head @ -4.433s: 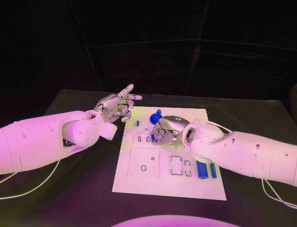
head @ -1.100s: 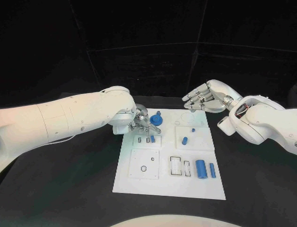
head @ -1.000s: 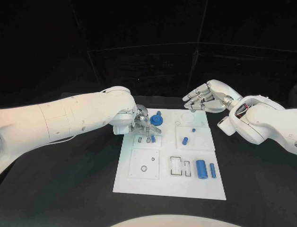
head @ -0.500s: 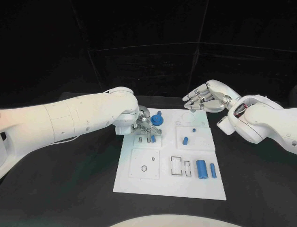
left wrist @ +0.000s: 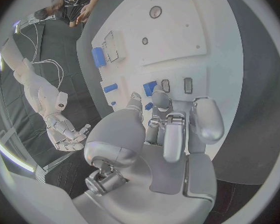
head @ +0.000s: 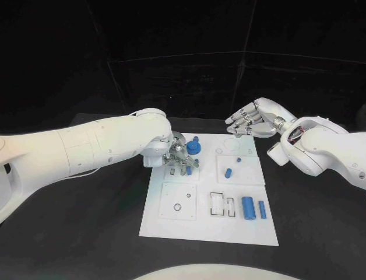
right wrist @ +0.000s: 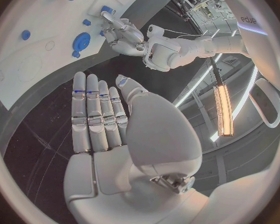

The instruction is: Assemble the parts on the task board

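The white task board (head: 208, 224) lies in the middle of the table. My left hand (head: 176, 155) reaches down onto its far left part. In the left wrist view its thumb and a finger (left wrist: 160, 95) are open around a small blue part (left wrist: 149, 88) standing beside two small slots (left wrist: 187, 84); the same part (head: 188, 170) sits at the fingertips in the head view. A round blue part (head: 192, 148) stands just beyond that hand. My right hand (head: 254, 119) hovers open above the board's far right corner, its fingers (right wrist: 96, 114) straight and holding nothing.
Loose on the board are a short blue peg (head: 228, 172), a tiny blue piece (head: 238, 159), a blue cylinder (head: 247, 208) and a thin blue bar (head: 262, 210) near the right edge. Rectangular slots (head: 223, 205) and a plate with a hole (head: 177, 206) take up the near half.
My left hand has shifted slightly right and down over the small slots. The right hand has lifted from the board and opened wider. The blue parts on the board lie where they were.
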### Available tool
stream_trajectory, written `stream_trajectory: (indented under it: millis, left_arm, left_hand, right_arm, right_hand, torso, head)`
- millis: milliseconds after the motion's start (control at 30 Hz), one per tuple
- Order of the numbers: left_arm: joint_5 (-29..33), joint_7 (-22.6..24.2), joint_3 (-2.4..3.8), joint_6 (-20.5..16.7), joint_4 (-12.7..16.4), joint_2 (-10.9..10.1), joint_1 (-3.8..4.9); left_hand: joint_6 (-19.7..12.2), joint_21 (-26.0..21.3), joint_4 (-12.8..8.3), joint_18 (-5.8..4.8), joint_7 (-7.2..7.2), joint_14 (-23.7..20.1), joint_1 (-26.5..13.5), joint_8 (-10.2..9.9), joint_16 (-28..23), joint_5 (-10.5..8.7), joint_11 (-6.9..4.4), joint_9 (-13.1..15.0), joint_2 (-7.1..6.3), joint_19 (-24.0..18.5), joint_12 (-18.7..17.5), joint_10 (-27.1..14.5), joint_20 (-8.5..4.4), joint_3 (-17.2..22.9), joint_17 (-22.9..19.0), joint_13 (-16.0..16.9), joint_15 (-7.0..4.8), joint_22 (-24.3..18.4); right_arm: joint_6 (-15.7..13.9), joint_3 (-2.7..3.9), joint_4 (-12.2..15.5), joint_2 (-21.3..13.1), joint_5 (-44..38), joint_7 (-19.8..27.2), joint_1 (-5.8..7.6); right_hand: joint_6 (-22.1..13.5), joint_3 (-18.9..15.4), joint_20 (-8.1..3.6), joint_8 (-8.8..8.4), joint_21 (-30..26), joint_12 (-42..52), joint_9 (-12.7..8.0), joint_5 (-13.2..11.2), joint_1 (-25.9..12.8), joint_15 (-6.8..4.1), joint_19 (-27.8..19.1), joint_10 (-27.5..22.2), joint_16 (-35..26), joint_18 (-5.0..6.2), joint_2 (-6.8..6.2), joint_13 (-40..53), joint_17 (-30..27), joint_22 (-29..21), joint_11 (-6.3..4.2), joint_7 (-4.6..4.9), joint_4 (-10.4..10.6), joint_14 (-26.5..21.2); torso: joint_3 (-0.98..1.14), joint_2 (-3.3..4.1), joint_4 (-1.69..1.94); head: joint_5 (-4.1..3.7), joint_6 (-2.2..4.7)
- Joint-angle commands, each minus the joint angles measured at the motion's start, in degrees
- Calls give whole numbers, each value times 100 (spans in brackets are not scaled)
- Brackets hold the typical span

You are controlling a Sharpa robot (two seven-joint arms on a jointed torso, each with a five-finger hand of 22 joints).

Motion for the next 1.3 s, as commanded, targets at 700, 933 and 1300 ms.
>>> stream_trajectory:
  millis: [700, 933, 1300]
  left_arm:
    - [-34, -17, 3, 146, -70, 76, -25]
    - [-36, -18, 3, 156, -70, 80, -28]
    - [-114, 29, 3, 42, -57, 79, -32]
  left_hand:
    - [-69, 39, -369, -79, -35, 557, 417, 71, -14, 17, -30, 174, -100, 31, -9, 26, -39, 374, 1360, 41, -57, 36]
    - [-77, 43, -438, -80, -38, 558, 468, 70, -12, 15, -33, 200, -131, 31, -11, 31, -40, 437, 1364, 56, -59, 44]
    - [-77, 65, -560, -84, -60, 561, 594, 66, -6, 24, -51, 241, -91, 42, -15, 48, -49, 604, 1376, 85, -73, 79]
  right_arm:
    - [13, 5, -24, 33, 185, -95, 13]
    - [29, 4, -36, 47, 186, -105, 13]
    - [38, 4, -50, 71, 186, -107, 13]
  right_hand:
    - [-48, 26, 36, -16, -42, -29, 0, 49, -104, 42, 27, -8, -23, 13, 19, -2, -16, -20, 23, -2, 59, 13]
    - [-48, 29, 38, -16, -47, -29, 0, 53, -115, 42, 28, -8, -22, 13, 21, -2, -18, -24, 23, -2, 68, 13]
    - [-48, 29, 38, -16, -47, -29, 0, 53, -115, 42, 28, -8, -22, 13, 21, -2, -18, -24, 23, -2, 68, 13]
  torso:
    - [1, 8, 11]
    - [0, 11, 7]
    - [0, 5, 14]
  head:
    - [-25, -35]
    - [-31, -42]
    - [-48, -55]
